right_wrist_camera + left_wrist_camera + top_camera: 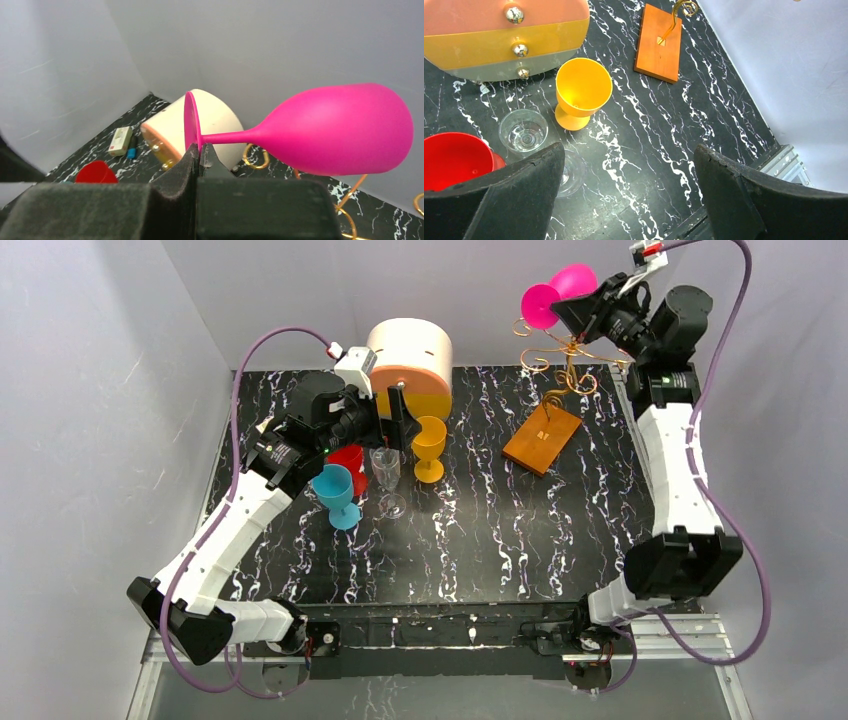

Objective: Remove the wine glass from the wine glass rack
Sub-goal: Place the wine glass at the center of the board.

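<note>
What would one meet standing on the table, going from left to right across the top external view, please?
Blue glass → clear glass → yellow goblet → wine glass rack.

The white-and-black left arm (235, 520) stretched forward, its left gripper (629, 152) spread wide and empty, while the right arm (675, 460) stood raised, its right gripper (198, 150) pinching the foot of a pink wine glass (345, 130).

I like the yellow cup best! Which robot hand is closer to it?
Left. The left gripper hovers open close by the yellow goblet; the right gripper is far off, back right, holding the pink wine glass.
</note>
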Robot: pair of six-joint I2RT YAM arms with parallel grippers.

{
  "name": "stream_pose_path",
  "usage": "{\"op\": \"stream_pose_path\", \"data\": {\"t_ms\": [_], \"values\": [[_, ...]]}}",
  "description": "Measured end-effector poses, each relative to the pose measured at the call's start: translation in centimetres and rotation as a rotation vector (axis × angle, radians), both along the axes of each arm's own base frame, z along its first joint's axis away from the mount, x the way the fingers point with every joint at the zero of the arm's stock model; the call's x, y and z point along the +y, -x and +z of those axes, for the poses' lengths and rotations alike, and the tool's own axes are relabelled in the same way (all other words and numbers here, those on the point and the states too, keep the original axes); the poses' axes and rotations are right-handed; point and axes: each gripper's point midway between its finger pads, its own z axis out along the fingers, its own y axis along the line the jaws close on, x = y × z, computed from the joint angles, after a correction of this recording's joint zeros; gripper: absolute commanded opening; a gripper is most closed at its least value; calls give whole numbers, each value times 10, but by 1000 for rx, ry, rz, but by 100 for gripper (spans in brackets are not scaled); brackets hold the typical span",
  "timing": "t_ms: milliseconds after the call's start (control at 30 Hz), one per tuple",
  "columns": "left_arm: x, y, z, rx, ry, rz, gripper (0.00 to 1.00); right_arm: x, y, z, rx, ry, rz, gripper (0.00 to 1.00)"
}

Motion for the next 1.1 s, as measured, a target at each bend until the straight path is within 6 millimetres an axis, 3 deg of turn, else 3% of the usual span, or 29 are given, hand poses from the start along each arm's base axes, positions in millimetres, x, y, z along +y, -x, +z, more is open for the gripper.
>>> {"op": "stream_pose_path", "data": {"t_ms": [233, 433, 633, 767, 933, 1100], "values": [[-3, -1, 5, -6, 27, 1, 98, 17, 62, 20, -74, 16, 81, 1], [-4, -1, 11, -16, 48, 3, 98, 42, 112, 15, -50, 7, 214, 1], [-1, 5, 30, -63, 91, 4, 98, 61, 159, 11, -4, -26, 349, 1], [2, 14, 51, -110, 138, -10, 98, 70, 179, 8, 41, -48, 417, 1], [-2, 30, 78, -172, 212, -79, 97, 82, 197, -12, 141, -68, 493, 1], [-25, 51, 98, -192, 299, -251, 88, 96, 212, -31, 246, -79, 553, 1]]}}
